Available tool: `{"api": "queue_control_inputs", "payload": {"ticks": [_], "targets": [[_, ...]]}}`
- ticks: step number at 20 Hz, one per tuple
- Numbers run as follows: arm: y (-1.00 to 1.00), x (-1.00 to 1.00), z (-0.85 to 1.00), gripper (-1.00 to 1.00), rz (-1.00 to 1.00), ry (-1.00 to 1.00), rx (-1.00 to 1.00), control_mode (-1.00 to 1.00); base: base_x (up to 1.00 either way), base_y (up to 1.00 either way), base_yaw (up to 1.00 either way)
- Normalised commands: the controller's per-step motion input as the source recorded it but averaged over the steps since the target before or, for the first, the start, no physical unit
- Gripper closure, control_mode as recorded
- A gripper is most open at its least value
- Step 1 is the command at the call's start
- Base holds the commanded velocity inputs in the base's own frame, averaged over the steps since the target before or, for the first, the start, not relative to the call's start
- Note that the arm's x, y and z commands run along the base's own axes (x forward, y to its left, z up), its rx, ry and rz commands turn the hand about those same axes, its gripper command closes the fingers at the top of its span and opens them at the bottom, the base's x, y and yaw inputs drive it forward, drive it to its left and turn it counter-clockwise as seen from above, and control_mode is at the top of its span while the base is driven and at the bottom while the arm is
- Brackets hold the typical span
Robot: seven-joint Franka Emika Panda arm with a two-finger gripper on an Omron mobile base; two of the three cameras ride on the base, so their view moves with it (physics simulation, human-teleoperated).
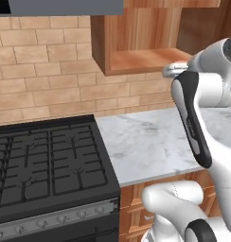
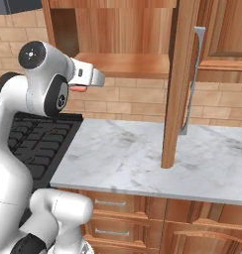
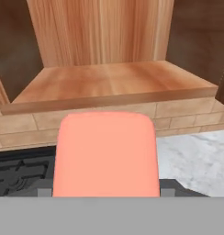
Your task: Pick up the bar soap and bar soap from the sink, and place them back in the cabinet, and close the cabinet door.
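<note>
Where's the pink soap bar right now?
The pink soap bar is held in the gripper, just in front of and slightly below the open cabinet's shelf, above the marble counter.

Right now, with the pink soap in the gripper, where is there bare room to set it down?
The wooden wall cabinet's shelf floor is bare from side wall to side wall. The white marble counter between the black stove and open wooden cabinet door is bare too. The salmon-pink bar soap sits in the gripper, just below the shelf edge.

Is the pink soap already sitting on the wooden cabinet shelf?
No. In the hand view the pink soap sits at the tool, below and in front of the bare cabinet shelf.
</note>
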Motion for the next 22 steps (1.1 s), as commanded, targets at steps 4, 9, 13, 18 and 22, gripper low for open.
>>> {"api": "queue_control_inputs", "payload": {"ticks": [4,9,13,18,22], "targets": [[-0.11,0.54,0.15,1.00,0.00,-0.04,0.00,-1.00,0.00,0.00,0.00],[-0.01,0.44,0.17,1.00,0.00,0.00,0.00,-1.00,0.00,0.00,0.00],[0.00,0.47,0.07,1.00,0.00,0.00,0.00,-1.00,0.00,0.00,0.00],[0.00,0.56,0.01,1.00,0.00,0.00,0.00,-1.00,0.00,0.00,0.00],[0.00,0.58,0.00,1.00,0.00,0.00,0.00,-1.00,0.00,0.00,0.00]]}}
